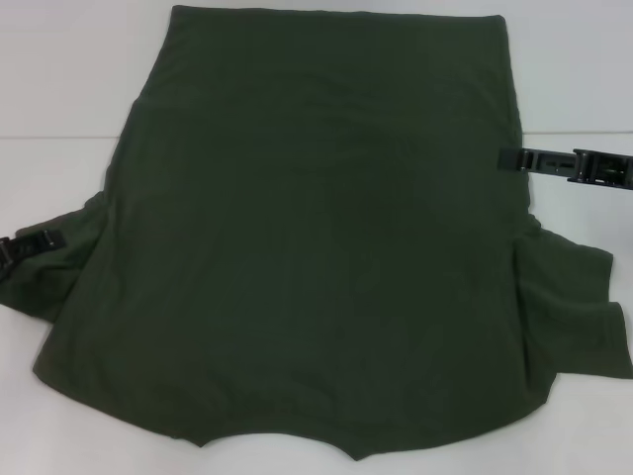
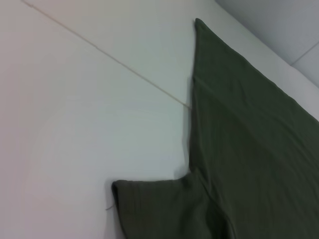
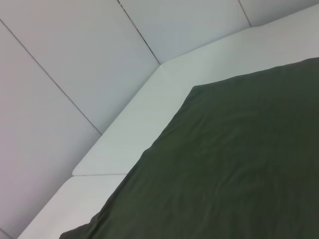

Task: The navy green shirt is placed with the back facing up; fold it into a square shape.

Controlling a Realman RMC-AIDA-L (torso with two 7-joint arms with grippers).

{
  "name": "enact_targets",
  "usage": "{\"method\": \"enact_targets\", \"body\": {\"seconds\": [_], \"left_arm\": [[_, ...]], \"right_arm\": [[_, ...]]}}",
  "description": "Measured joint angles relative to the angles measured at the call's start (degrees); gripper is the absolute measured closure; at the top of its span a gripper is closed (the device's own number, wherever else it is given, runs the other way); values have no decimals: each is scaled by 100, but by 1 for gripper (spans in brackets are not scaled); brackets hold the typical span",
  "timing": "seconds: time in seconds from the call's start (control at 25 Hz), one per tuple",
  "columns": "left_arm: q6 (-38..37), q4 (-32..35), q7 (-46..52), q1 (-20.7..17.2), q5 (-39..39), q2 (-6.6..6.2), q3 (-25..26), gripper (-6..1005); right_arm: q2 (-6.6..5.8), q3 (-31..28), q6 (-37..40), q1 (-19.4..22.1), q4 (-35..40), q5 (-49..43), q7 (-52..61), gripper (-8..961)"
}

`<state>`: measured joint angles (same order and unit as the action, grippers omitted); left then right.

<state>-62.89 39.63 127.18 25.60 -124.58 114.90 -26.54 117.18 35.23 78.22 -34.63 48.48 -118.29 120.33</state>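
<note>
Dark green shirt [image 1: 316,237] lies spread flat on the white table [image 1: 59,89], plain side up, its collar edge nearest the robot and its hem at the far side, a short sleeve poking out at each near side. No fold looks made yet, by my reading. The likeliest trouble from here is an uneven fold: the right sleeve is rumpled and partly tucked at the body's edge, so cloth may bunch or drag if a gripper catches only one layer, and soft fabric can slip free mid-lift and fall back skewed, spoiling the square. If the two arms lift at different heights, the edges will not line up. The left gripper [image 1: 30,244] sits low at the left sleeve, touching or just over its upper edge; whether its fingers are parted or pinching cloth I cannot tell. The right gripper [image 1: 539,161] reaches in level from the right, its tip at the shirt's right edge, farther away than the sleeve; its fingers' state is likewise unclear.
</note>
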Motion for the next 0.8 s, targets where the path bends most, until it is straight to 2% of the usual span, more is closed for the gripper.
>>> {"method": "enact_targets", "body": {"seconds": [0.32, 0.56, 0.8], "left_arm": [[29, 220, 290, 45, -168, 23, -226, 217], [75, 265, 298, 61, -172, 30, -275, 418], [83, 454, 299, 26, -172, 102, -272, 564]], "right_arm": [[-42, -49, 37, 53, -40, 204, -7, 14], [-129, -80, 53, 60, -193, 257, -15, 15], [-156, -91, 59, 64, -248, 264, -24, 15]]}}
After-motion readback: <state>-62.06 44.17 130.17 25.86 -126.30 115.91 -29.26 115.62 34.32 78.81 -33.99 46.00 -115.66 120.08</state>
